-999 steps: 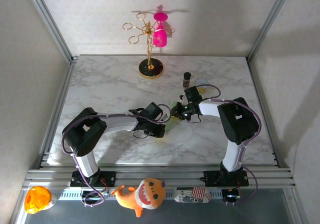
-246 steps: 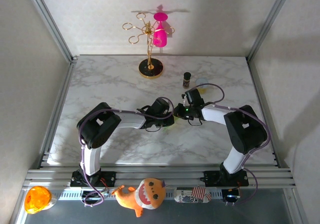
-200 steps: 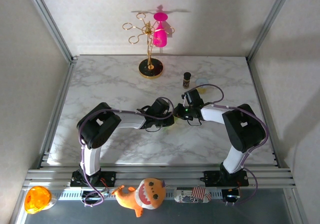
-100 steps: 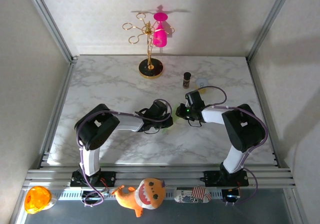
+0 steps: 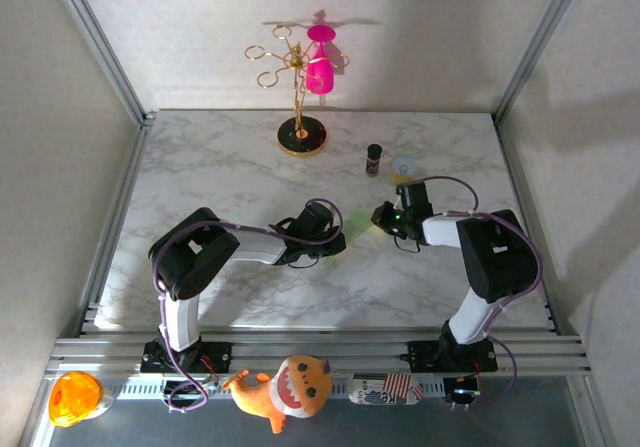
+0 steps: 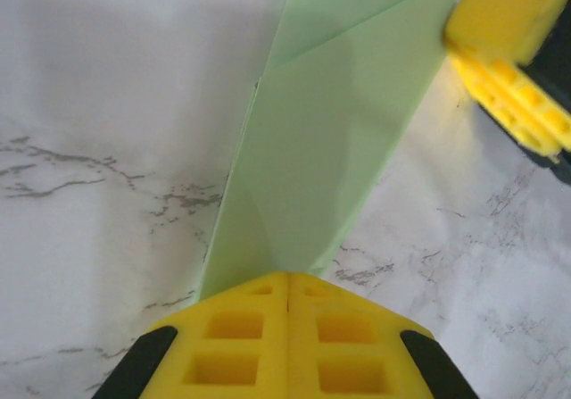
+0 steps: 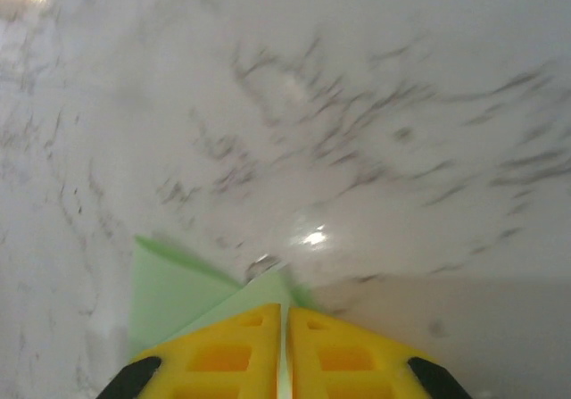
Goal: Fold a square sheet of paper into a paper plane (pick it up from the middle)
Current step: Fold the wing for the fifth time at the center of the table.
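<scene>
Near the middle of the counter (image 6: 107,104), the paper plane (image 6: 330,149) lies low over the marble as a slim pale green shape, narrow at one end and widening toward the other, with a second layer lapping over the first along a slanting crease. Most of the folding looks done, since no flat square remains. Whether the wings are opened and the dart is finished I cannot tell; a last crease or simply the release may be what is left. The left gripper (image 6: 287,296) has its yellow fingers pressed together on the narrow end. The right gripper (image 7: 284,328) is closed to a sliver on the far corner of the wide end, with a thin line of green showing between its fingers. From above, both arms fold inward from their bases, elbows out to the sides and forearms low. Their wrists point at each other, so the two grippers stand near one another with the paper between them. Well apart at the far side stand a small dark bottle (image 5: 374,158), a pale cup (image 5: 404,166) and a gold stand (image 5: 300,132) carrying a pink cup (image 5: 320,72).
</scene>
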Controlling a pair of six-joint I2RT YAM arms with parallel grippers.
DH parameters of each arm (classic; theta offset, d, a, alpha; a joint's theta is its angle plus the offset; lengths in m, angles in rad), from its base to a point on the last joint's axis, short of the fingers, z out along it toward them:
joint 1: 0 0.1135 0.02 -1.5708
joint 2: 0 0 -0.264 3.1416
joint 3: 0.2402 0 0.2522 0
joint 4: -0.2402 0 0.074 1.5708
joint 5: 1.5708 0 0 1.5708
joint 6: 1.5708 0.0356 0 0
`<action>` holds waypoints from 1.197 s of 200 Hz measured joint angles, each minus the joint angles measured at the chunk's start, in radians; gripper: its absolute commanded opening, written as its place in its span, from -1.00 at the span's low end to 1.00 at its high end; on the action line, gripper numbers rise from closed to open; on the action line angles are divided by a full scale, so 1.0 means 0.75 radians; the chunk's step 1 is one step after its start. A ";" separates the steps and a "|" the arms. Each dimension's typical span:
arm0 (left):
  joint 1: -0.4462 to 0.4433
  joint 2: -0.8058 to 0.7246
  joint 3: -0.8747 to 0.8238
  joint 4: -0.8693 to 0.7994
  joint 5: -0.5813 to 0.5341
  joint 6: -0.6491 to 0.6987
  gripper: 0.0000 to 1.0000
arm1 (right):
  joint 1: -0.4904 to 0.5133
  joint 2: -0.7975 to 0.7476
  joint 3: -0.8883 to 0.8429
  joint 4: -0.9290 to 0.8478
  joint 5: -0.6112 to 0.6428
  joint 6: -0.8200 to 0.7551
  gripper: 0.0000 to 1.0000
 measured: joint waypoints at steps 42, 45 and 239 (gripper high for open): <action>0.000 -0.001 0.000 -0.001 0.001 0.001 -1.00 | -0.091 -0.057 -0.001 -0.055 0.067 -0.029 -0.72; 0.000 -0.001 0.001 -0.001 0.001 0.001 -1.00 | -0.091 -0.069 -0.001 -0.064 0.072 -0.031 -0.72; -0.003 -0.003 -0.007 0.003 0.000 0.000 -1.00 | 0.172 0.027 0.027 -0.015 -0.091 0.066 -1.00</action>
